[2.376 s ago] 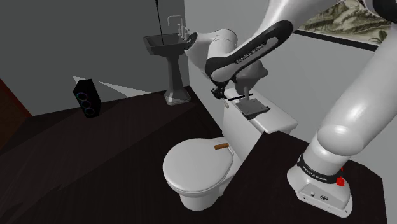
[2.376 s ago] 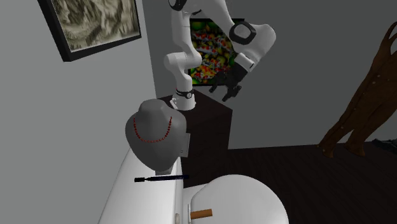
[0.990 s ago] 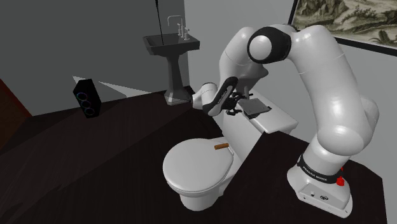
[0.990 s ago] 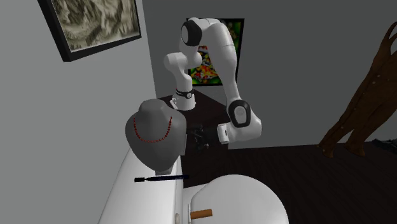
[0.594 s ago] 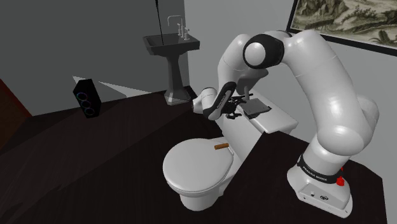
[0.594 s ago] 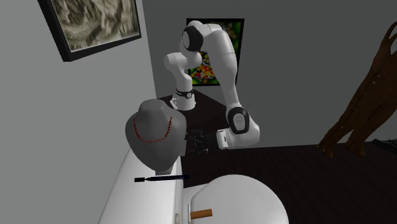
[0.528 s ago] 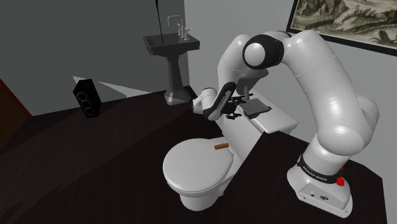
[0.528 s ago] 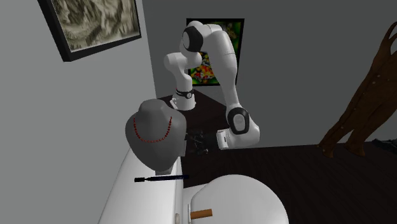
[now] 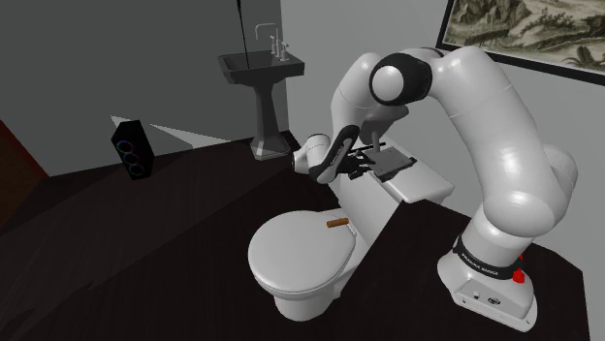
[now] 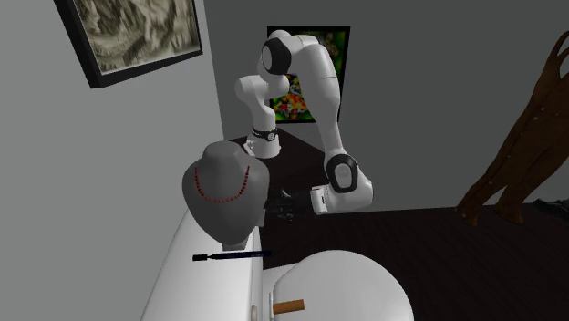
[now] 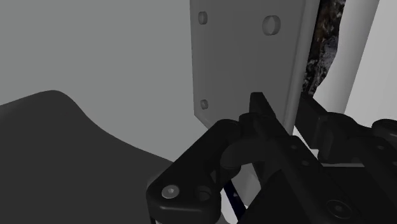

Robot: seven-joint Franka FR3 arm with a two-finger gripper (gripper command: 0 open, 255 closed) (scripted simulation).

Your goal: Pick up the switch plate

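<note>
Plate not yet gripped; closing the fingers comes next.
At the white toilet tank lid [image 9: 431,184], beside the grey bust [image 10: 222,196], the grey switch plate's edge is between my open fingers, not yet clamped; next I'd close them on it, I judge.

Lettering, white: "FRANKA EMIKA" (small, barely legible) on the dark band [image 9: 482,260] at the arm's [image 9: 504,126] foot.

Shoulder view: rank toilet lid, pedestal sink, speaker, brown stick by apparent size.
1. toilet lid
2. pedestal sink
3. speaker
4. brown stick
Sink and speaker sit farther off, so real sizes may differ.
</note>
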